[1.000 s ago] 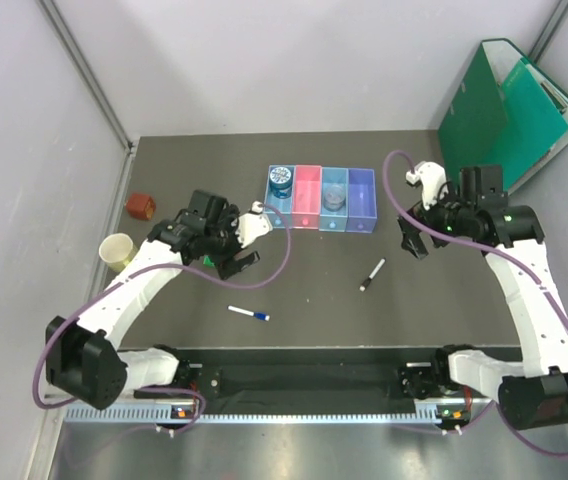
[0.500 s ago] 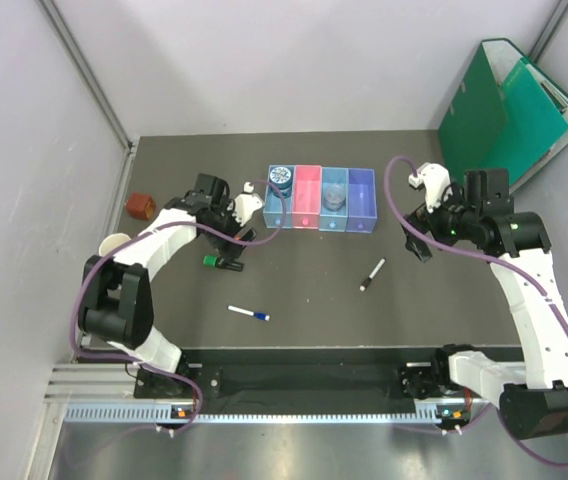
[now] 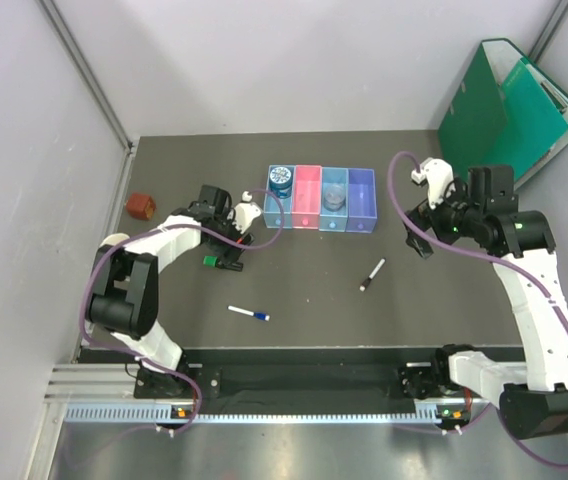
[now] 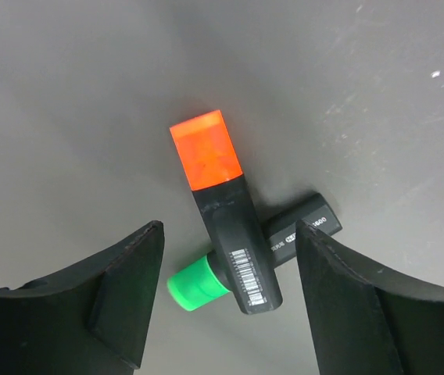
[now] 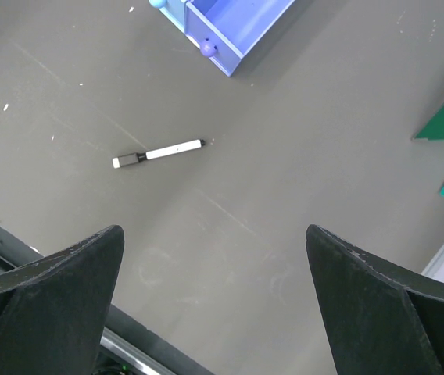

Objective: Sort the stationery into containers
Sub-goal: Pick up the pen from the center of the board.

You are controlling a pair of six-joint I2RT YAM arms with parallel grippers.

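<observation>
An orange-and-black highlighter (image 4: pixel 222 211) lies across a green-capped highlighter (image 4: pixel 197 283) on the dark table. My left gripper (image 4: pixel 230 312) is open just above them, one finger on each side, touching neither; it also shows in the top view (image 3: pixel 226 246). The row of bins (image 3: pixel 321 200) holds a blue tape roll (image 3: pixel 281 180) in the left light blue bin and a grey piece (image 3: pixel 335 196) in the other. A white pen with a blue cap (image 3: pixel 249 314) and a black-and-white marker (image 3: pixel 371 275) lie loose. My right gripper (image 3: pixel 419 238) is open and empty, high over the marker (image 5: pixel 158 153).
A brown eraser (image 3: pixel 141 205) lies at the far left. A pale yellow cup (image 3: pixel 114 246) stands by the left arm, partly hidden. Green folders (image 3: pixel 509 110) lean at the back right. The purple-blue bin (image 5: pixel 238 23) shows at the top of the right wrist view.
My left arm has come down and its gripper now hangs over the two crossed highlighters. My right gripper has barely moved.
</observation>
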